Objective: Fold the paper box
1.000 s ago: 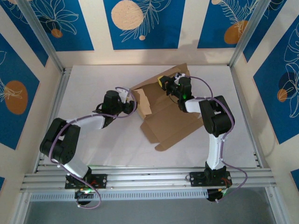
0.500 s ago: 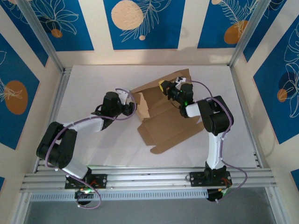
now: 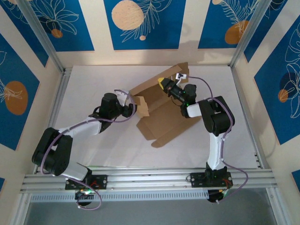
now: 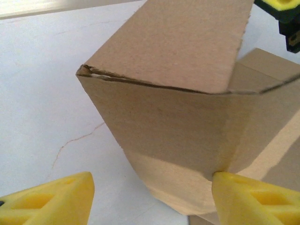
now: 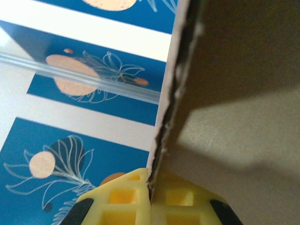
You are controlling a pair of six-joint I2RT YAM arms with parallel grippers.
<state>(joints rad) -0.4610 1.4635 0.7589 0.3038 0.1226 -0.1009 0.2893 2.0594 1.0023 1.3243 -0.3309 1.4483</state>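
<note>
Center of the top view: the right gripper (image 5: 151, 196) is pinching the box's (image 3: 164, 121) raised wall edge. The left gripper (image 4: 152, 183) is gaping wide around a flap corner.

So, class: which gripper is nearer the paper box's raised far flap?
Right. The right gripper is shut on the paper box's far flap; the left gripper stands open at its left corner.

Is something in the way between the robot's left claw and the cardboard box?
No, nothing visible. The left gripper is open right at the paper box, whose folded corner reaches between its yellow fingers.
</note>
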